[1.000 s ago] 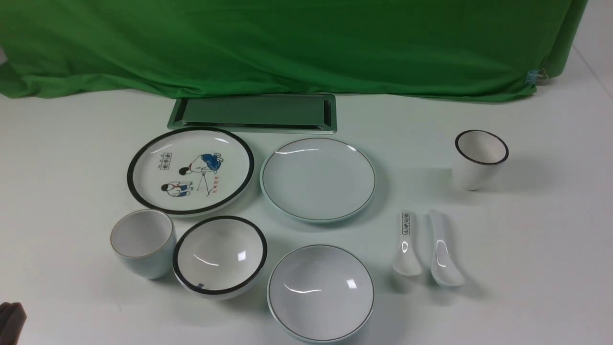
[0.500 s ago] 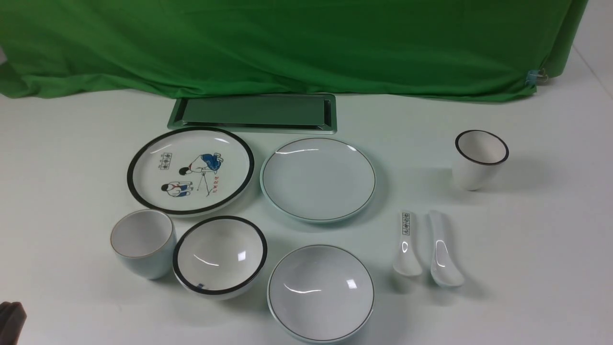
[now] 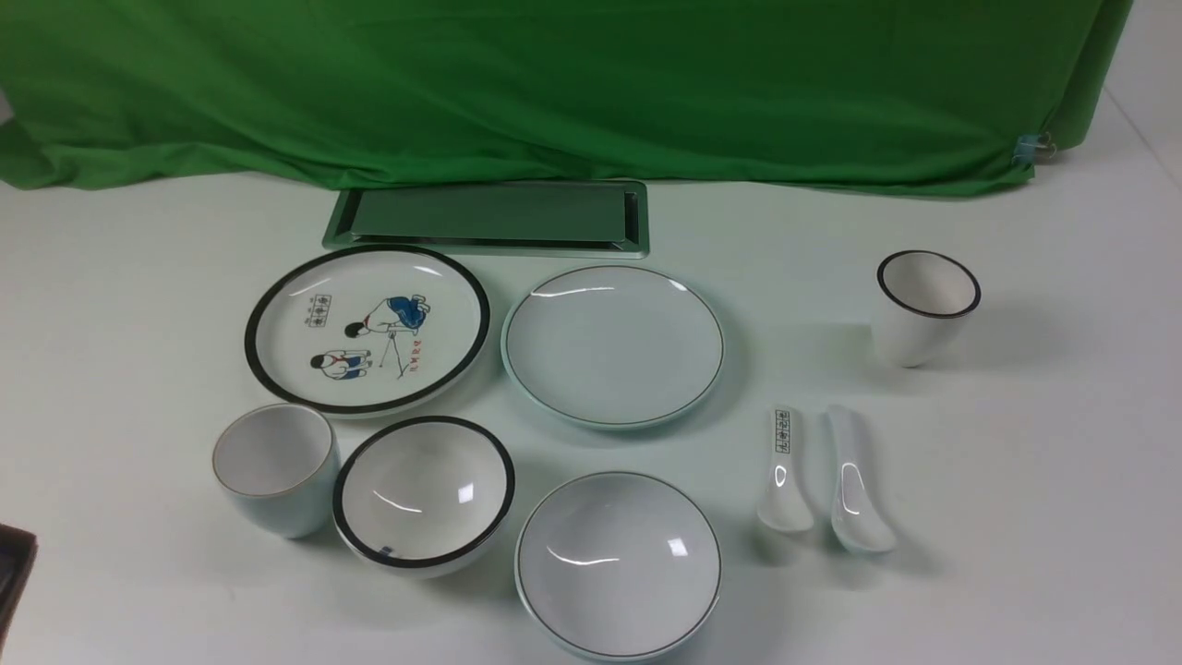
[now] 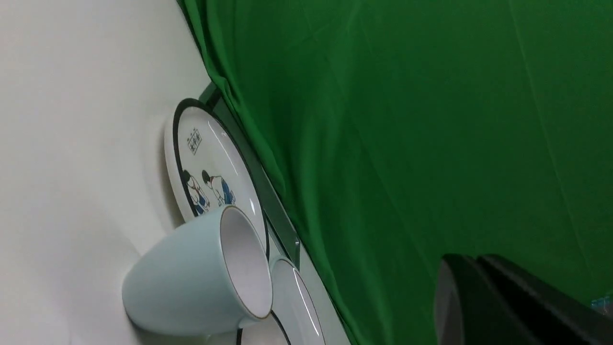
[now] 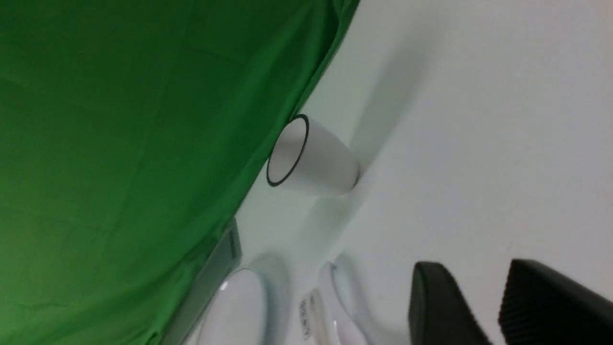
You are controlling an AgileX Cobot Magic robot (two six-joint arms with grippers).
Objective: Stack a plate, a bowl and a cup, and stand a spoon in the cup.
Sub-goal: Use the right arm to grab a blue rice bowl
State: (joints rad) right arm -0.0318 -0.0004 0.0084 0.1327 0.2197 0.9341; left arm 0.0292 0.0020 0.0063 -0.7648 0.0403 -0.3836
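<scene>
The plain plate [image 3: 614, 346] lies mid-table. The pale bowl [image 3: 619, 563] sits in front of it, near the front edge. The squat cup [image 3: 275, 466] stands at the front left and also shows in the left wrist view [image 4: 191, 282]. The plain spoon [image 3: 854, 480] lies right of the bowl, beside a patterned spoon [image 3: 783, 466]. My left gripper [image 3: 14, 568] shows only at the bottom-left edge, left of the cup. In its wrist view [image 4: 471, 261] the jaws are together and empty. My right gripper [image 5: 471, 268] is open and empty, well away from the spoons [image 5: 347, 290]. It is out of the front view.
A cartoon plate with a black rim [image 3: 367, 328] lies left of the plain plate. A black-rimmed bowl [image 3: 423, 494] stands between the cup and the pale bowl. A tall black-rimmed cup [image 3: 923, 307] stands at the right. A metal tray [image 3: 489, 219] lies by the green cloth [image 3: 554, 83].
The left gripper's dark tip at the bottom-left edge has risen a little. Nothing on the table has moved.
</scene>
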